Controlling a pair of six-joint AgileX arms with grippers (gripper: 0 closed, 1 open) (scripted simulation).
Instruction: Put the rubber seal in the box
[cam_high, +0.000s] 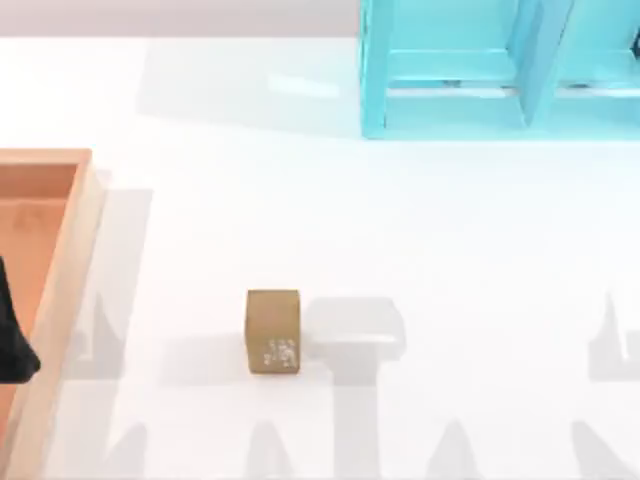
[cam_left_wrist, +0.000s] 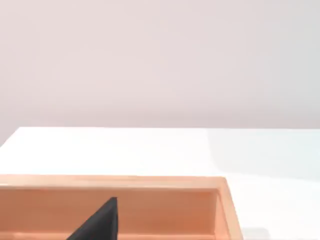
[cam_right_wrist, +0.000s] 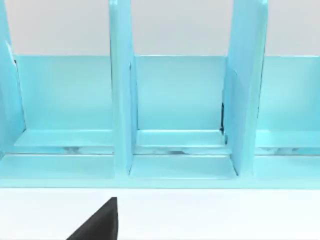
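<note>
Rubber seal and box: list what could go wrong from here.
1. The rubber seal stands alone on the white table, well apart from the box; a long carry gives a weak grip time to slip.
2. The box's raised rim lies between them; a low carry could clip it.
3. The left gripper sits over the box, so it could bump the rim when moving out.

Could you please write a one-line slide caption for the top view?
Rubber seal standing on the white table, apart from the box at the left edge, turquoise frame at the back.
</note>
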